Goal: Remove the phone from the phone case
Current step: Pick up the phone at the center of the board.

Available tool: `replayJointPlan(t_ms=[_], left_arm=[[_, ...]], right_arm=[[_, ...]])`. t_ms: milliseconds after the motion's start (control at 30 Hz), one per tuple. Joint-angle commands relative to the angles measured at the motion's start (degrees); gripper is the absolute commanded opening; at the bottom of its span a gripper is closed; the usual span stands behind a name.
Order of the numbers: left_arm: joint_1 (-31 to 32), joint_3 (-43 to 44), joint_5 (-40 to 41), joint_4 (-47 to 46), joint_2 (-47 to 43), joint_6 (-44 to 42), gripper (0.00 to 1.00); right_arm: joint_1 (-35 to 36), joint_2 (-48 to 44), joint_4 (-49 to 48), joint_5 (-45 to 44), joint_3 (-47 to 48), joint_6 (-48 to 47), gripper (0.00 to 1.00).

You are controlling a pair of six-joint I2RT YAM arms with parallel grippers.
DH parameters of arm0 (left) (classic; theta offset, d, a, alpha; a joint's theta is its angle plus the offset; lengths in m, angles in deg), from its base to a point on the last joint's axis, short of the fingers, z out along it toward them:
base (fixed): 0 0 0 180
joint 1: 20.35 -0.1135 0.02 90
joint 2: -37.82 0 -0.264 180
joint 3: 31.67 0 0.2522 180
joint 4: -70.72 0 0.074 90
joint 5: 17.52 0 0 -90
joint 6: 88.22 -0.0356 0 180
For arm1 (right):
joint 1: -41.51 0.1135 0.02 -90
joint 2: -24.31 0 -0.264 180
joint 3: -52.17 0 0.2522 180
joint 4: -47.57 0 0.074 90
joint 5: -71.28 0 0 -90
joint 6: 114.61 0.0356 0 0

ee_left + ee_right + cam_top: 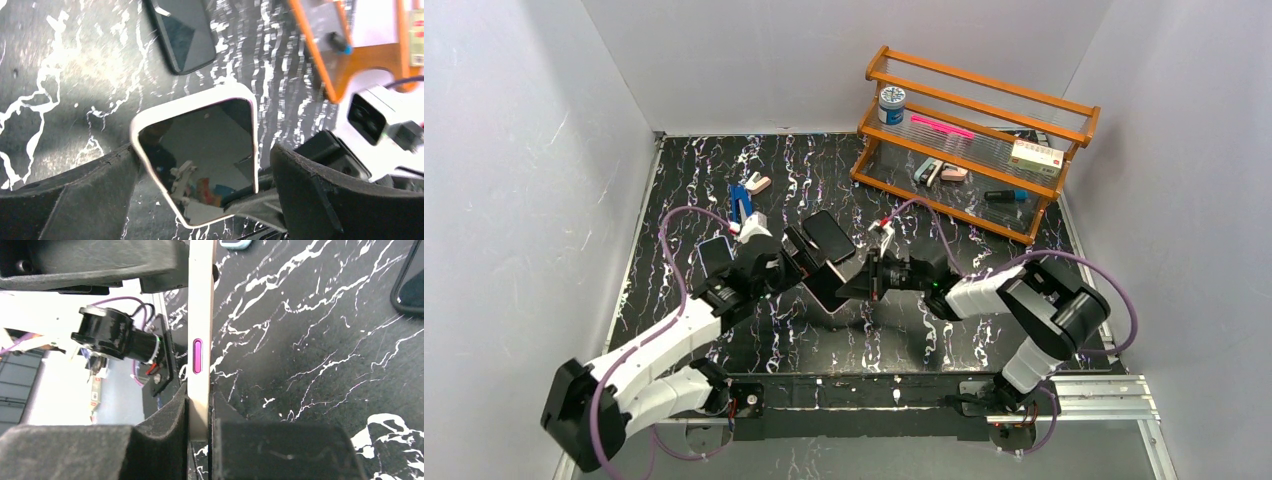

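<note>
The right gripper (200,425) pinches the cream phone (201,315) edgewise, left gripper (202,172) spread around it, black phone (182,35) lying apart.

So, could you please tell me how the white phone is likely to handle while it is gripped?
Probably stiff: the phone looks straight with the right gripper clamping only one end. Its glossy face mirrors the room, so likely slippery. Being so thin, it would probably drop flat, not stand, if released.

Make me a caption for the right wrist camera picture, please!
Right end effector pinching the phone edge-on, pink button showing, over the black marbled table.
</note>
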Motion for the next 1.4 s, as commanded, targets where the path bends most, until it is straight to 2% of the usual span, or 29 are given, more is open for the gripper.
replayJointPlan(t_ms=[0, 167, 300, 533, 700, 867, 1033, 1167, 1233, 1367], left_arm=[[-0.34, -2.77, 1.44, -8.61, -9.15, -10.69, 0.98], [-0.84, -3.93, -4.61, -14.75, -13.51, -18.08, 0.98], [-0.98, -4.57, -11.13, -20.23, -13.48, -19.07, 0.98], [-1.70, -5.51, -19.72, -31.22, -9.92, -14.84, 0.98], [-2.82, -6.95, -25.45, -42.15, -7.74, -8.74, 0.89], [-3.17, -7.74, -28.89, -47.91, -6.44, -5.05, 0.69], [-3.26, -8.79, -30.12, -51.42, -5.92, -2.65, 0.40], [-3.26, -8.89, -28.95, -52.10, -6.49, -1.75, 0.02], [-3.35, -9.34, -26.70, -52.13, -7.29, -0.92, 0.00], [-3.35, -10.23, -20.83, -52.41, -8.94, 1.65, 0.00]], right_arm=[[-4.10, -5.56, -10.21, 4.86, -1.12, 5.21, 0.01], [-10.01, -8.94, -17.45, 10.69, -3.25, 13.68, 0.01], [-12.07, -11.38, -21.16, 13.29, -3.34, 18.00, 0.01], [-12.59, -15.25, -21.07, 17.16, -1.36, 19.95, 0.01], [-12.62, -16.88, -22.46, 19.38, -0.21, 22.02, 0.01], [-12.54, -17.73, -21.66, 19.81, 0.77, 22.29, 0.01], [-12.54, -17.64, -21.99, 20.14, 1.61, 22.68, 0.01], [-12.54, -17.75, -21.75, 19.05, 1.60, 22.96, 0.04], [-12.57, -18.09, -21.54, 18.15, 1.22, 23.35, 0.22], [-12.16, -19.73, -21.68, 14.46, -1.05, 23.29, 0.48]])
